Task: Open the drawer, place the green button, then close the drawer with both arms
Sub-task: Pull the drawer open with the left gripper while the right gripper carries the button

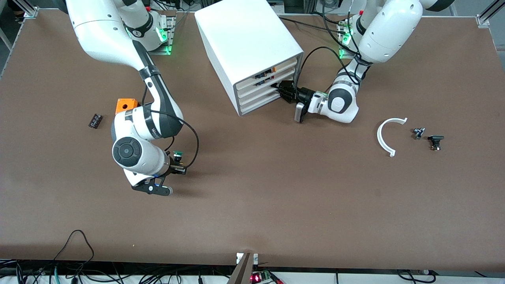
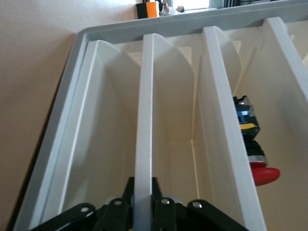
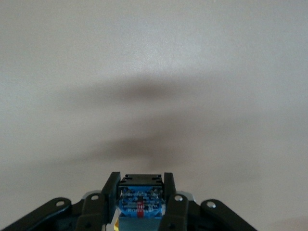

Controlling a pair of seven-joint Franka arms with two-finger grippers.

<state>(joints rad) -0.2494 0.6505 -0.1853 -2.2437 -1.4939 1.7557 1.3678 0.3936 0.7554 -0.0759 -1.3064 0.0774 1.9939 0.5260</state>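
Observation:
The white cabinet [image 1: 244,43] stands toward the robots' side of the table. My left gripper [image 1: 283,91] is at its front, shut on the lip of the third drawer [image 1: 258,96]. In the left wrist view the fingers [image 2: 129,192] clamp that white lip [image 2: 144,120]. The drawer front sits level with the other fronts. My right gripper [image 1: 178,159] hangs low over the open table, nearer the front camera than the cabinet. It is shut on the button [image 1: 177,153], whose green cap shows. In the right wrist view the button's black and blue body [image 3: 140,199] sits between the fingers.
The two upper drawers show black-and-orange parts [image 1: 265,75]. An orange cube [image 1: 126,105] and a small black part [image 1: 95,120] lie toward the right arm's end. A white curved piece [image 1: 386,136] and two small black parts [image 1: 418,133] [image 1: 435,141] lie toward the left arm's end.

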